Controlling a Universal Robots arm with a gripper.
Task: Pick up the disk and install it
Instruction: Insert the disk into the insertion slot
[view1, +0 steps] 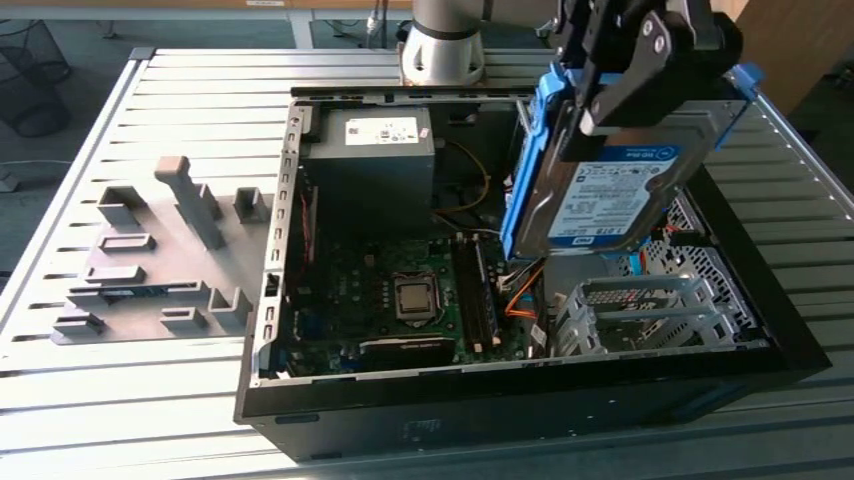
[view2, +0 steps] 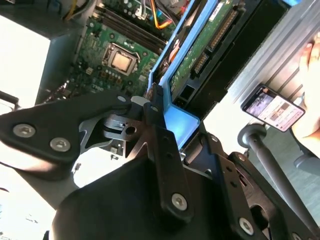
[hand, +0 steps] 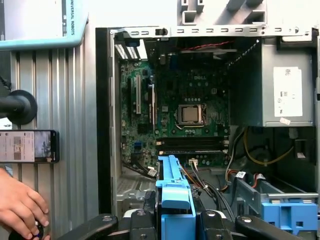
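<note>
- Blue plastic bracket (view1: 531, 150) frames the disk (view1: 607, 190). The gripper (view1: 638, 80) is clamped on the disk's upper end, with its fingers (view2: 162, 145) pinching the blue frame.
- The disk hangs in the air, steeply tilted, over the open computer case (view1: 467, 400). It appears to touch nothing but the gripper.
- Disk look: a flat silver metal slab with a white-and-blue label facing the exterior view. The second wrist view shows a green circuit board (view2: 200, 55) on its other face.
- Progress, judged: pick-up is done. Install is not done, since the disk sits in no slot.
- Below the disk, a metal drive cage (view1: 654, 310) stands in the case corner on the exterior view's right.
- A second blue bracket (hand: 287, 212), with no drive in it, sits inside the case.
- Farther in are the motherboard (view1: 400, 290) and a grey box (view1: 374, 150) with a white sticker.
- The case lies on a slatted metal table (view1: 134, 390), with grey fixture blocks (view1: 147, 250) on the exterior view's left.
- Beside the case are a phone (hand: 27, 146) and a person's hand (hand: 20, 207).
</note>
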